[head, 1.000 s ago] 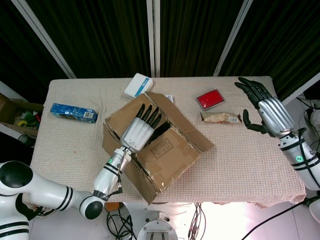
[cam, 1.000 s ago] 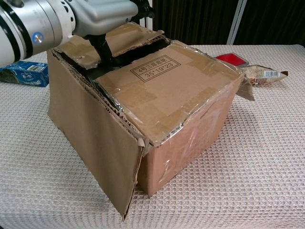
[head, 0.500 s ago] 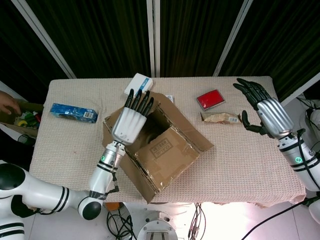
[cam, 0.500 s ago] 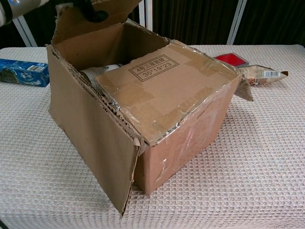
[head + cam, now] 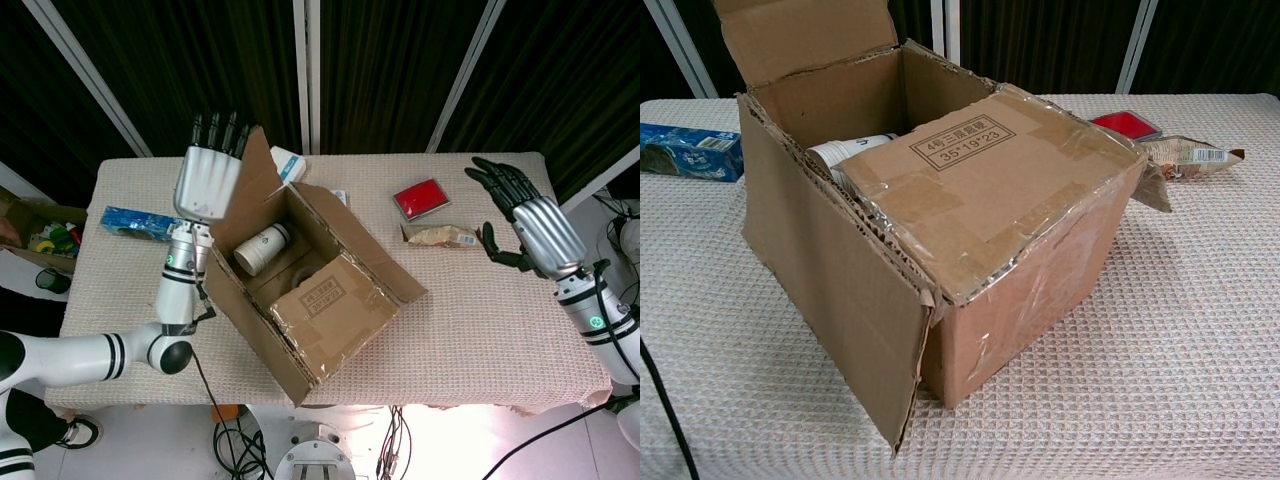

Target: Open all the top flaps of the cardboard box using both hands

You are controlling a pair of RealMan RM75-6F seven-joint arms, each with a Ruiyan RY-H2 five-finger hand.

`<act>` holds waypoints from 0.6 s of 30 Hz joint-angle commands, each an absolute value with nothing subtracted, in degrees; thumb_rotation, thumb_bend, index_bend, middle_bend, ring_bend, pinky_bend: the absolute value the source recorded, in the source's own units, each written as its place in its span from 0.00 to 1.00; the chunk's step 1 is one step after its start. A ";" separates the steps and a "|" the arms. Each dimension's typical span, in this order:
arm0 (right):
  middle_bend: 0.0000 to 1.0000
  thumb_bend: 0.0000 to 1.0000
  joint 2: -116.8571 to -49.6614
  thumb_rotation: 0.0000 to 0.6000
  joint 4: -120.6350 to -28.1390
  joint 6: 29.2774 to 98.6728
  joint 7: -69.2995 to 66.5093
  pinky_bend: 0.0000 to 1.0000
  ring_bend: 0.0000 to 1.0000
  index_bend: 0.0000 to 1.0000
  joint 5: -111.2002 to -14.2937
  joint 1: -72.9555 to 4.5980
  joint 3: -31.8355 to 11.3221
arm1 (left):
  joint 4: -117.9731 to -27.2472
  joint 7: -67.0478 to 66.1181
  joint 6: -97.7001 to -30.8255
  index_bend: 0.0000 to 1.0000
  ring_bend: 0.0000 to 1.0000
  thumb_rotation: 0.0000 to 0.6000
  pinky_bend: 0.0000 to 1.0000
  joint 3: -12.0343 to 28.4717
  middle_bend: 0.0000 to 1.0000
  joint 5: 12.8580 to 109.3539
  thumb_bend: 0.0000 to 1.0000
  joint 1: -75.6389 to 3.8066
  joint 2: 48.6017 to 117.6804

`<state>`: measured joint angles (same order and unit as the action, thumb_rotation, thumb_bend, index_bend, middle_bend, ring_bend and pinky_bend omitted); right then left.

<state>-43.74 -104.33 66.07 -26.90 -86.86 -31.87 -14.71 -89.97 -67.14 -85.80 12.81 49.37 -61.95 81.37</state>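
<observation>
Since a second ago the left hand has swept up and back from the box top, carrying the far-left flap with it; that flap now stands upright. Left fingers are straight and together, beside the flap, grasping nothing. Right hand hovers well clear over the counter edge, fingers spread and released, barely shifted.

Cardboard box sits mid-counter, turned at an angle.

Progress, as judged: the near side flap hangs down outside and a right-side flap is folded out. The taped, labelled flap still lies flat over roughly half the opening. That one remains.

Contents: a white paper cup lying on its side in the exposed half; the rest is hidden under the shut flap.
</observation>
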 commanded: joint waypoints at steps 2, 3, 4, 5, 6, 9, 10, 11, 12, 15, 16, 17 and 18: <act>0.02 0.70 -43.40 1.00 -104.90 66.06 -26.45 0.00 0.00 0.00 -86.93 -31.88 -14.74 | -81.00 -61.21 -82.28 0.00 0.00 0.80 0.10 15.69 0.00 47.90 0.05 -59.98 81.47; 0.02 0.71 -43.34 1.00 -105.03 65.95 -26.26 0.00 0.00 0.00 -86.96 -31.92 -14.72 | -79.99 -60.41 -82.20 0.00 0.00 0.79 0.10 16.00 0.00 47.99 0.05 -59.69 81.37; 0.02 0.72 -43.35 1.00 -105.25 65.78 -26.13 0.00 0.00 0.00 -87.02 -32.02 -14.69 | -79.34 -59.13 -81.95 0.00 0.00 0.79 0.10 16.64 0.00 47.60 0.05 -59.17 81.22; 0.02 0.72 -43.41 1.00 -105.45 65.55 -26.18 0.00 0.00 0.00 -87.12 -32.13 -14.62 | -79.35 -58.12 -81.72 0.00 0.00 0.79 0.10 17.26 0.00 47.05 0.05 -58.73 81.01; 0.02 0.72 -43.48 1.00 -105.70 65.21 -26.42 0.00 0.00 0.00 -87.29 -32.28 -14.51 | -79.66 -57.07 -81.54 0.00 0.00 0.76 0.10 17.98 0.00 46.40 0.05 -58.26 80.73; 0.06 0.71 -43.46 1.00 -107.04 62.76 -28.12 0.00 0.00 0.00 -88.21 -33.47 -14.01 | -82.89 -52.08 -80.59 0.00 0.00 0.56 0.10 20.34 0.00 44.90 0.05 -56.30 78.92; 0.08 0.71 -43.25 1.00 -107.65 61.12 -28.58 0.00 0.00 0.00 -88.65 -34.39 -13.89 | -84.93 -48.15 -79.69 0.00 0.00 0.45 0.10 21.02 0.00 45.57 0.05 -55.20 77.75; 0.11 0.69 -43.05 1.00 -108.11 59.78 -28.61 0.00 0.00 0.00 -88.94 -35.21 -13.90 | -86.39 -44.10 -78.90 0.00 0.00 0.37 0.10 21.02 0.01 47.63 0.05 -54.19 76.58; 0.13 0.68 -42.92 1.00 -108.73 58.02 -28.12 0.00 0.00 0.00 -89.03 -36.42 -14.09 | -87.32 -38.19 -78.76 0.00 0.00 0.31 0.10 20.27 0.03 52.26 0.05 -52.61 75.12; 0.22 0.64 -43.71 1.00 -110.37 53.62 -24.83 0.00 0.00 0.00 -87.39 -39.86 -15.17 | -87.94 -29.50 -80.56 0.00 0.00 0.11 0.10 16.87 0.08 61.14 0.05 -48.40 72.20; 0.23 0.63 -44.19 1.00 -110.86 52.12 -23.62 0.00 0.00 0.00 -86.50 -41.04 -15.54 | -88.38 -28.16 -80.87 0.00 0.00 0.07 0.10 16.15 0.08 62.19 0.04 -47.22 71.33; 0.25 0.63 -44.75 1.00 -111.25 50.53 -22.36 0.00 0.00 0.00 -85.51 -42.30 -15.92 | -89.05 -27.05 -80.85 0.00 0.00 0.02 0.11 15.54 0.08 62.58 0.02 -46.06 70.35; 0.25 0.63 -45.40 1.00 -111.52 48.87 -20.95 0.00 0.00 0.00 -84.46 -43.61 -16.27 | -89.77 -26.23 -80.73 0.00 0.00 0.01 0.11 15.14 0.08 62.42 0.01 -44.92 69.30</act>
